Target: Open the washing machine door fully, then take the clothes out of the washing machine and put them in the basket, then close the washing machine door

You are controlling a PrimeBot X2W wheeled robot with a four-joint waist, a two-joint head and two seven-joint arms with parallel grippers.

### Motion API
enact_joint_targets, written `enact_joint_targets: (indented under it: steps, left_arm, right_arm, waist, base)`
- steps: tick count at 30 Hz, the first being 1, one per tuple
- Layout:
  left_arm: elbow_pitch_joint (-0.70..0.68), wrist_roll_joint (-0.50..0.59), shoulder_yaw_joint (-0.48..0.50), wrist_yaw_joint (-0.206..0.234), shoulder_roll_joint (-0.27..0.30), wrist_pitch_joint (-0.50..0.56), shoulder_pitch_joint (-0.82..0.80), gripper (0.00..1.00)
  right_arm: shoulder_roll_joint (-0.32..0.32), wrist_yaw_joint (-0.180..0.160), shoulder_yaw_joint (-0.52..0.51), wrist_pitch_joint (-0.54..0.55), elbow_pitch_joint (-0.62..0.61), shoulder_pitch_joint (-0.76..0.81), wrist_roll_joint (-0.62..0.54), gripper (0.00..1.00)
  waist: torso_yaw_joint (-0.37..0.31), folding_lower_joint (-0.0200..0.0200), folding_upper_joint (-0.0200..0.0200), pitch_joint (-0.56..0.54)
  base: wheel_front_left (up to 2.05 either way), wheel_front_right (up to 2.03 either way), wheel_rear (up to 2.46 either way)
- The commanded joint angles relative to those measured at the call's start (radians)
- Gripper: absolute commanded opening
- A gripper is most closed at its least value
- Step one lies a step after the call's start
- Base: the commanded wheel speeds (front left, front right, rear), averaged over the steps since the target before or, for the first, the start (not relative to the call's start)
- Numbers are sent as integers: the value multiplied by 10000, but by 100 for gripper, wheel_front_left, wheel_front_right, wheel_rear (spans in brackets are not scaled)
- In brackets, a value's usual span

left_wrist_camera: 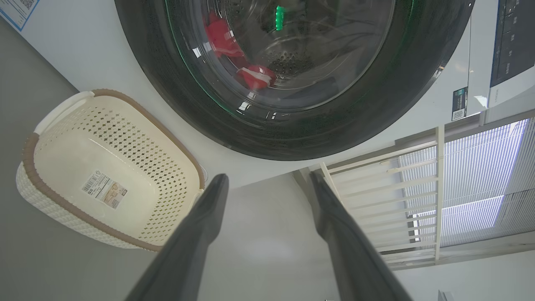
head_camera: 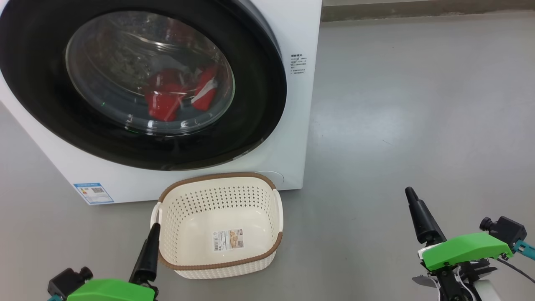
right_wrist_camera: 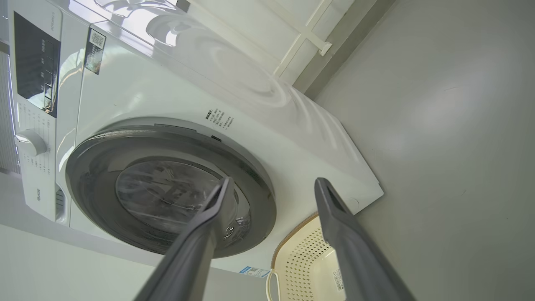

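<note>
Left gripper (left_wrist_camera: 268,177) and right gripper (right_wrist_camera: 272,180) are hanging at lower corners, fingers apart — basket (head_camera: 217,196) sitting lower centre, clothes (head_camera: 165,98) lying behind the shut door (head_camera: 37,83), upper left.

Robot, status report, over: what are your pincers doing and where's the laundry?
Left pincer open, right pincer open, both empty. Washing machine door shut, red clothes behind its glass. Basket waiting below door. Nothing blocking it.

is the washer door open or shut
Shut: the round black-rimmed glass door lies flush against the white washing machine, red clothes showing behind its glass.
</note>
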Motion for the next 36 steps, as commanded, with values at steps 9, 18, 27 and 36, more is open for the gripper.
enact_joint_targets:
  steps: [9,18,27,36]
  left_arm:
    - [-192,1577,63,156,86,-359,-792,100]
    - [-159,2495,-66,280,95,-595,-976,100]
    - [-131,3330,-235,368,106,-860,-1125,100]
    - [-38,4338,-390,536,117,-1125,-1296,100]
  right_arm:
    - [-126,3,413,-357,-260,-770,-1599,100]
    - [-145,3,590,-592,-139,-995,-2697,100]
    - [-166,4,886,-857,-16,-1195,-3763,100]
    - [-187,4,1127,-1120,135,-1429,-4854,100]
  waist:
    - [-7,-1,0,36]
    - [-7,-1,0,34]
    - [-5,-1,0,-31]
    - [-17,-1,0,-68]
  base:
    - [0,0,0]
    - [0,0,0]
    - [0,0,0]
    - [0,0,0]
